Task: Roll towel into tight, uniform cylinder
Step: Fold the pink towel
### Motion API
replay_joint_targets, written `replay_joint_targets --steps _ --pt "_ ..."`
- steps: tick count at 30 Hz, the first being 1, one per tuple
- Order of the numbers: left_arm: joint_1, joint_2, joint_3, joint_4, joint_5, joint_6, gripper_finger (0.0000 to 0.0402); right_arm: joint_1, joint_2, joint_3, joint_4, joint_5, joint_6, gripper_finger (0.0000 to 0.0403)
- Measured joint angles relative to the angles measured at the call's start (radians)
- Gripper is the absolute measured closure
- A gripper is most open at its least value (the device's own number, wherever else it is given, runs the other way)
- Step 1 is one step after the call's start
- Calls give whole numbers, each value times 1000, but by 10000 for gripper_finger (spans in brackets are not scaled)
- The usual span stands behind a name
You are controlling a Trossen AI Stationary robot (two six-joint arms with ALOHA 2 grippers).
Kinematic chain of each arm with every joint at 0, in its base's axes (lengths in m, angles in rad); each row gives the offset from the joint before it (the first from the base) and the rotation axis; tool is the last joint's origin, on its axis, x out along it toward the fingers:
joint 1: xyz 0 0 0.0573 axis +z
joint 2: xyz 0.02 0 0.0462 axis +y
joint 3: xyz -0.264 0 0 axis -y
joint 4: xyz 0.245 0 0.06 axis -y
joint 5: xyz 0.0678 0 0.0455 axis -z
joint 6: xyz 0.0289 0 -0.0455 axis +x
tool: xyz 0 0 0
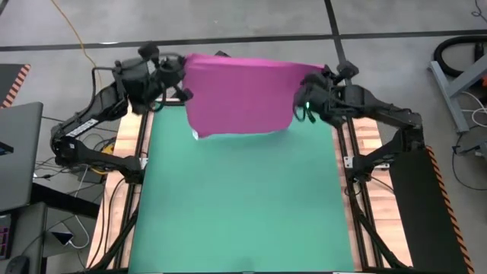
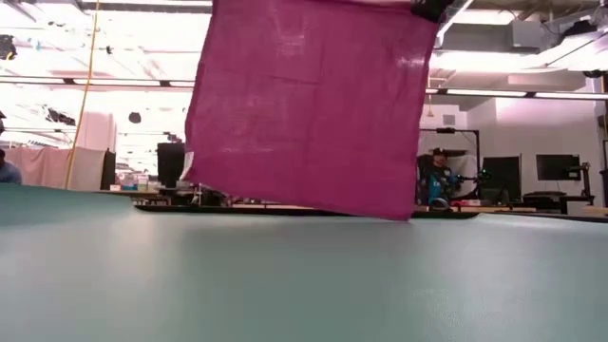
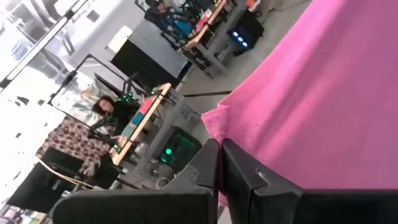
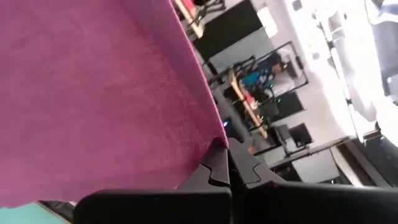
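Observation:
The magenta-pink towel (image 1: 240, 95) hangs spread flat in the air at the far end of the green mat (image 1: 243, 205), held by its two upper corners. In the low view the towel (image 2: 309, 104) hangs clear above the mat. A small white tag (image 1: 195, 135) shows at its lower left corner. My left gripper (image 1: 181, 70) is shut on the towel's upper left corner. My right gripper (image 1: 306, 82) is shut on its upper right corner. My left gripper pinches the towel's upper left corner (image 3: 214, 127) between its two fingers. The cloth hangs below, lifted clear of the mat and spread flat. My right gripper pinches the towel's upper right corner (image 4: 214, 144) between its two fingers. The cloth hangs below it, clear of the mat, its top edge drawn across to the other gripper.
The green mat covers the table between wooden side rails (image 1: 125, 152). A laptop (image 1: 19, 152) and cables lie off the table's left side. People sit at desks in the room beyond (image 2: 437, 176).

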Motion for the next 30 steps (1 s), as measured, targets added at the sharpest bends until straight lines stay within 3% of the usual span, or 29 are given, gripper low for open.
replay_joint_targets --steps 3,8,11,13,16,22,30 --pt "84 12 0 9 60 5 401 -76 0 0 210 -98 -193 403" --pt "172 29 0 6 69 62 401 -140 -1 0 644 -274 -491 403" --pt "193 31 0 -11 76 48 401 -133 -2 0 730 -317 -524 403" --pt "198 31 0 -43 84 25 401 -111 -2 0 689 -317 -500 403" --pt "197 25 0 -140 104 -35 401 -61 -2 0 507 -313 -375 403" --pt "189 16 -43 -386 270 -283 401 109 -1 -81 85 -314 62 403" --pt "20 -116 -315 -569 309 -557 401 493 2 -249 -193 -349 649 403"
